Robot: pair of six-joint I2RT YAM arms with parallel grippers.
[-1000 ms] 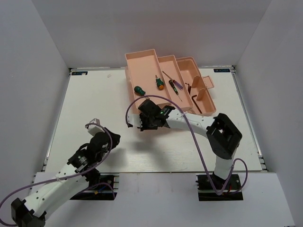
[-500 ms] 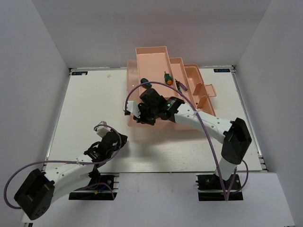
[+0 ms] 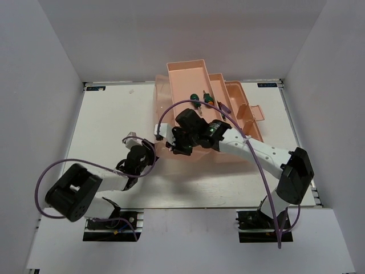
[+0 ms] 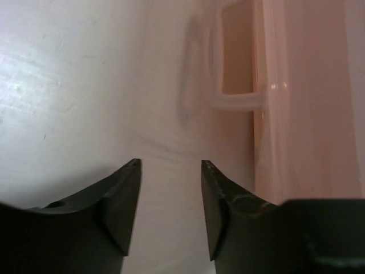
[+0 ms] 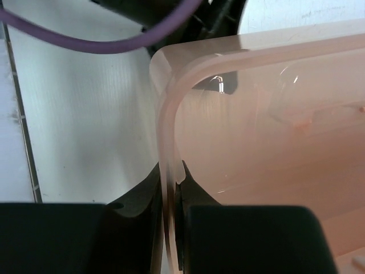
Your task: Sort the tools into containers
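Right pincer (image 5: pixel 171 182): clamped on a thin translucent pink edge at the near-left corner of the toolbox (image 3: pixel 185 77). Whether that edge is lid or wall I cannot tell.
Left pincer (image 4: pixel 170 171): jaws apart with nothing between them, low over the counter (image 3: pixel 102 125), just beside that same corner and facing a pale loop (image 4: pixel 228 103) on the box side.
Tools: two green-handled screwdrivers (image 3: pixel 195 98) lie in the stepped trays. A purple-handled tool is there too.
Grip risk: the hold is on a narrow, slick edge, so a pull off-line could let it slip out or flex the plastic.
Spill risk: if the box tips or jolts, the screwdrivers may roll out of their trays.
Collision risk: the left pincer is close enough to nudge the box while the right one holds it.
Cable risk: the purple cable (image 3: pixel 171 108) arcs over the trays and could snag a rim.
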